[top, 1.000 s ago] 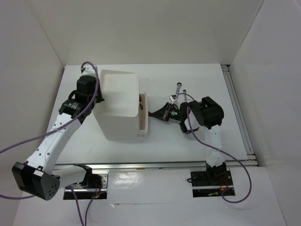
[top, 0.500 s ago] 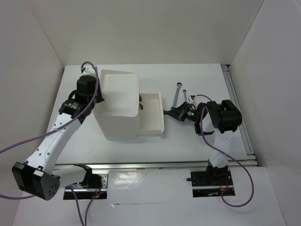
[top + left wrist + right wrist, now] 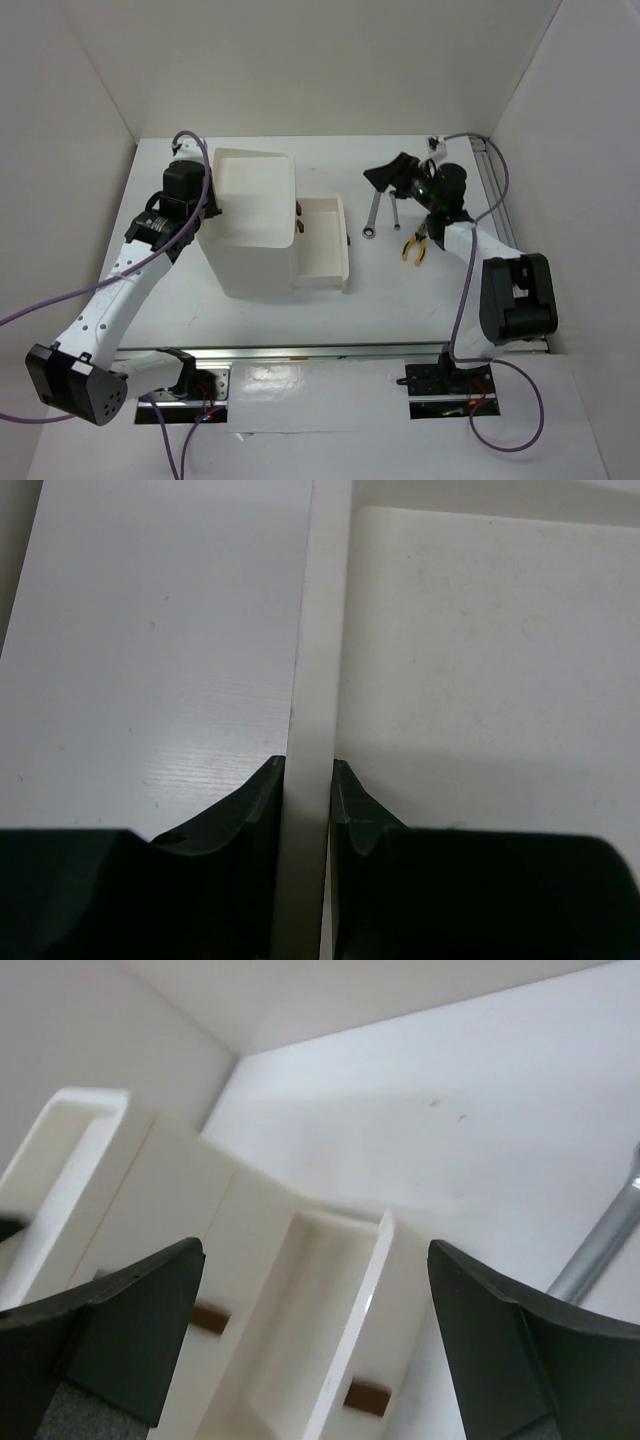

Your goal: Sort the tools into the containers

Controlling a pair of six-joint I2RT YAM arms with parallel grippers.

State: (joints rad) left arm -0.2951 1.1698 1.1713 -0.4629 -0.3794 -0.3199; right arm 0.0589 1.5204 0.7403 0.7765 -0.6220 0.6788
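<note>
Wrenches, slim bright steel bars, lie on the bench right of the box, long axes running near to far. My right pincer, arm stretched far out, hangs splayed wide and empty above their far ends. My left pincer is clenched on the box's thin, smooth white plastic wall; its drawer juts rightward.
</note>
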